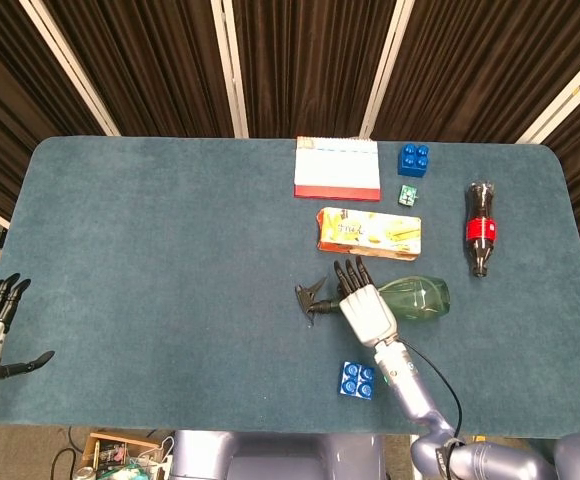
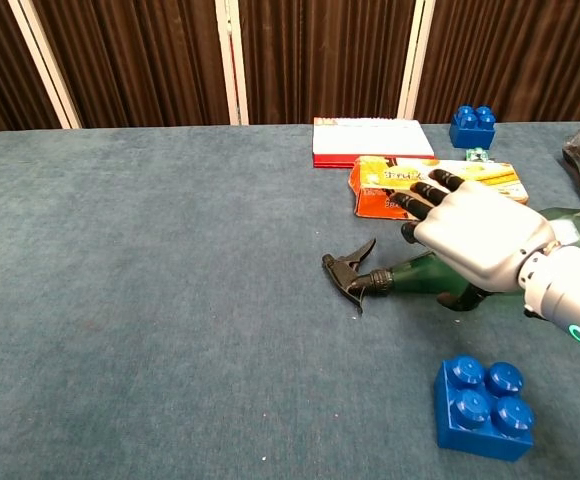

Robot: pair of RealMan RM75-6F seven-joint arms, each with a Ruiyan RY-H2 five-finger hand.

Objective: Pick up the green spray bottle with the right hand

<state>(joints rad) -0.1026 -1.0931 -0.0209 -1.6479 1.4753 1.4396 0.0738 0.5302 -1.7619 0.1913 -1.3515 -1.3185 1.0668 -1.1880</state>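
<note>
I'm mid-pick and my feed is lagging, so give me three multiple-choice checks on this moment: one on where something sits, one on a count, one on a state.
1. Where does the orange snack box lie?
A. Between the red-and-white box and the green spray bottle
B. At the table's left edge
C. On top of the cola bottle

2. How many blue toy bricks are on the table?
A. One
B. Two
C. Four

3. How is the green spray bottle posed?
A. Upright
B. Lifted clear of the table
C. On its side, black trigger head pointing left

Answers:
1 A, the head view shows it in the gap between those two.
2 B, one far blue brick by the back edge, one near blue brick by the front edge.
3 C, it lies flat on the blue table under the right hand.
</note>
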